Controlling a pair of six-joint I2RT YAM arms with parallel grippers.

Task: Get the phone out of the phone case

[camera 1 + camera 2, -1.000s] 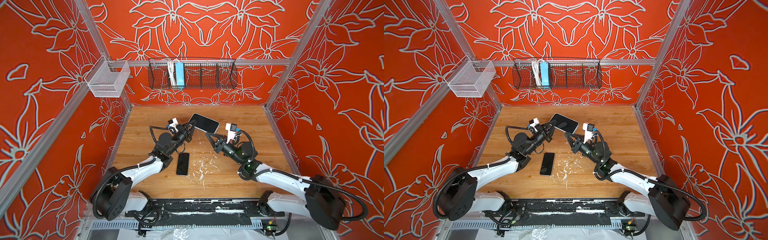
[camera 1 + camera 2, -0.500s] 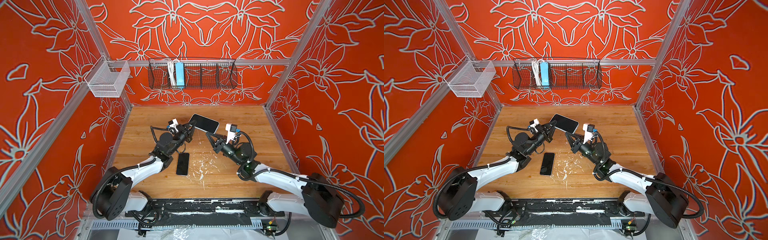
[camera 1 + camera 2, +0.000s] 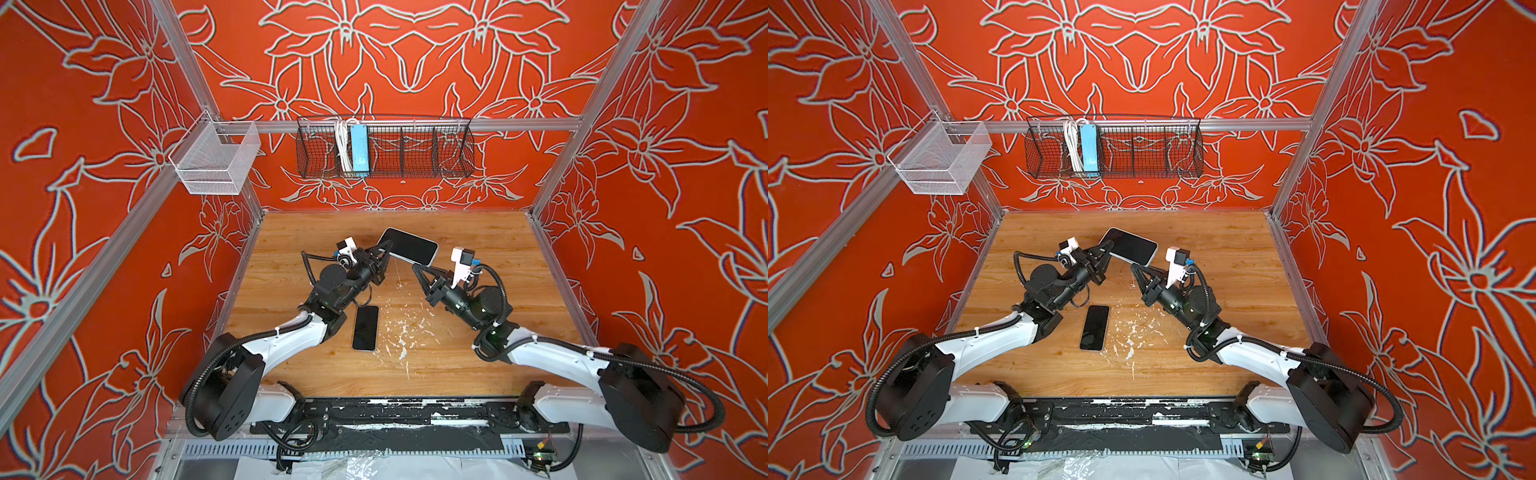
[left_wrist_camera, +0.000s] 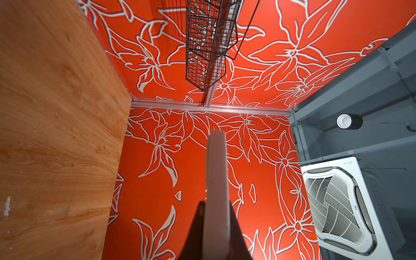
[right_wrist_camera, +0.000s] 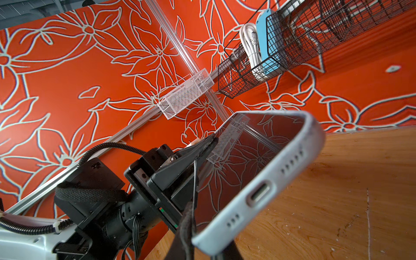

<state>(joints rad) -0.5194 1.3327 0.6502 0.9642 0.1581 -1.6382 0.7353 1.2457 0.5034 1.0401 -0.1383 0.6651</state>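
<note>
the phone case [image 5: 281,175] hangs above the bench [image 3: 478,353] near its back middle, phone [image 5: 247,157] inside, screen up. left jaws clenched on one short end, right jaws clenched on the port-end corner. a dark handset [image 3: 365,328] lies flat mid-bench.

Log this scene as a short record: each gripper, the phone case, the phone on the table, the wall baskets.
left gripper: shut on one end of the phone case
right gripper: shut on its opposite corner
phone case: held above the table, glossy dark face up
phone: flat on the table, screen up, clear of both grippers
black basket: holds a blue strip and a white cable
white basket: hangs on a side rail
</note>
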